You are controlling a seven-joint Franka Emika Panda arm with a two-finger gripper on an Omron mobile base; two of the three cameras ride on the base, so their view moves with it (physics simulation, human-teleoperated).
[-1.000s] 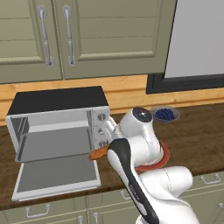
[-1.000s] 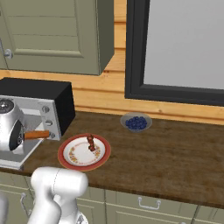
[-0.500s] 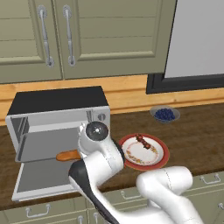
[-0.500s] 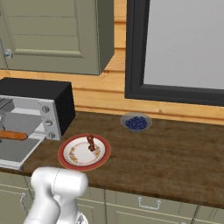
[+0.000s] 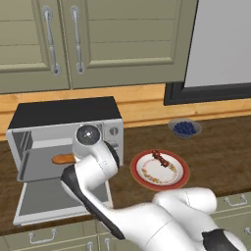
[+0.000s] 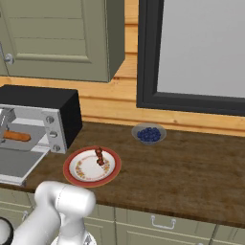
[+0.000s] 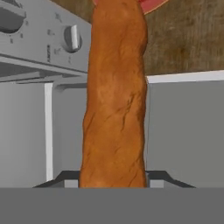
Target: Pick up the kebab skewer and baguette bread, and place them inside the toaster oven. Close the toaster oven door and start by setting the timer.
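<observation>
Inside the open toaster oven (image 5: 63,128), the claw (image 7: 114,186) was gripping the baguette bread (image 7: 114,96).

So in the hand view the jaws sat partway closed on either side of the loaf's near end, and the bread ran straight up the frame, past the oven's knobs and over the dropped-down toaster oven door (image 5: 59,196). From the left base view you could see the orange loaf poking out beside the white arm, sitting in the oven cavity, with the door lying flat over the front of the counter (image 6: 191,162). The right base view showed it there too. The kebab skewer (image 6: 99,156) was on the red-rimmed plate (image 6: 76,179), just right of the oven. A bowl of blueberries (image 6: 149,134) sat further back near the wall.
</observation>
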